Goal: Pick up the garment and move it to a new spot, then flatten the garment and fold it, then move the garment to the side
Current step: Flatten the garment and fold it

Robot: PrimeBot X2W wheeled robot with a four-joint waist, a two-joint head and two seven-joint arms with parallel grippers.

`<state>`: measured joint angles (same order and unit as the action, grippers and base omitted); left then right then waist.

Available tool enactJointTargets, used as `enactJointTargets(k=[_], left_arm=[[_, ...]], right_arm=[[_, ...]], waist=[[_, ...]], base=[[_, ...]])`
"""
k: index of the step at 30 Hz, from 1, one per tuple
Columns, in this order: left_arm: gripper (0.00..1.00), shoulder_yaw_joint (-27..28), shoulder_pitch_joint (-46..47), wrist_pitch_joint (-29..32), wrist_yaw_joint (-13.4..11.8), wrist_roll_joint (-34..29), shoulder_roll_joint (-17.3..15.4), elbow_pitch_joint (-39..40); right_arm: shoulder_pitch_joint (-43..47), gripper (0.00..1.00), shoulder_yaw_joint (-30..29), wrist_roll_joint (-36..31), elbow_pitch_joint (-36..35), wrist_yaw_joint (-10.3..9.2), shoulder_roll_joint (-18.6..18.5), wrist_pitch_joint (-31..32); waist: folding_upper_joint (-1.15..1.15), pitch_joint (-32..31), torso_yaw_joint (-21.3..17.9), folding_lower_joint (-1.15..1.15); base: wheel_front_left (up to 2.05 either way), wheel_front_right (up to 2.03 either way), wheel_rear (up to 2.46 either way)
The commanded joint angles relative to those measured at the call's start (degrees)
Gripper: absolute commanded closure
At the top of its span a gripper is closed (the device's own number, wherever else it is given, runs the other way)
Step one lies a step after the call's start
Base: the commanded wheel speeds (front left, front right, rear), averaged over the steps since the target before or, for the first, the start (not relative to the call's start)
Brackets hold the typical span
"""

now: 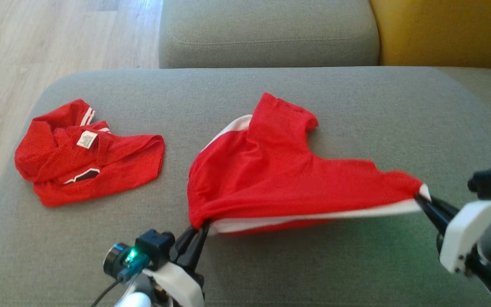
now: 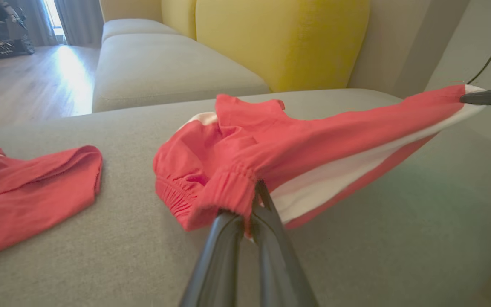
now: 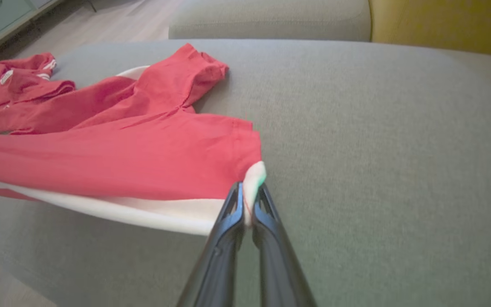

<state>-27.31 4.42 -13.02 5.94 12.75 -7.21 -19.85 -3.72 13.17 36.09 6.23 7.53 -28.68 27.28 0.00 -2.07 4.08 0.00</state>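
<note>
Stretching the red garment (image 1: 279,170) mid-frame, left gripper (image 1: 200,226) and right gripper (image 1: 419,197) each pinch a corner; flattening next needs an even lowering.

Grey sofa seat (image 1: 356,106), fabric, wide and flat. On its left end lies a crumpled red garment (image 1: 130,162), white label up. Near the middle a striped red garment (image 1: 271,170), far part resting on the cushion, near edge raised off it. The two apart.
</note>
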Motion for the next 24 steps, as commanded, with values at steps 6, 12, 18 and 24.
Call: enactJointTargets(k=[6,12,18,24], left_arm=[[1.00,-1.0,-1.2,3.8,0.9,2.1,-3.8,5.2],[1.00,-3.3,-1.8,6.9,1.3,4.2,-6.7,9.4],[1.00,-3.7,1.1,7.8,1.4,5.0,-6.6,11.2],[1.00,-4.0,5.5,7.5,1.4,5.3,-5.1,9.9]], right_arm=[[5.1,1.00,-2.9,2.6,-8.0,-0.04,-4.5,7.5],[7.1,1.00,-6.5,2.5,-14.1,-0.04,-5.2,12.6],[0.7,1.00,-4.7,1.9,-16.0,-0.04,-5.0,14.6],[-11.6,1.00,0.2,3.0,-12.8,-0.04,-6.1,15.7]], waist=[[0.00,0.2,-0.4,0.00],[0.00,0.9,-0.5,0.00],[0.00,3.7,0.5,0.00],[0.00,8.2,3.4,0.00]], base=[[0.00,0.00,0.00],[0.00,0.00,0.00],[0.00,0.00,0.00],[0.00,0.00,0.00]])
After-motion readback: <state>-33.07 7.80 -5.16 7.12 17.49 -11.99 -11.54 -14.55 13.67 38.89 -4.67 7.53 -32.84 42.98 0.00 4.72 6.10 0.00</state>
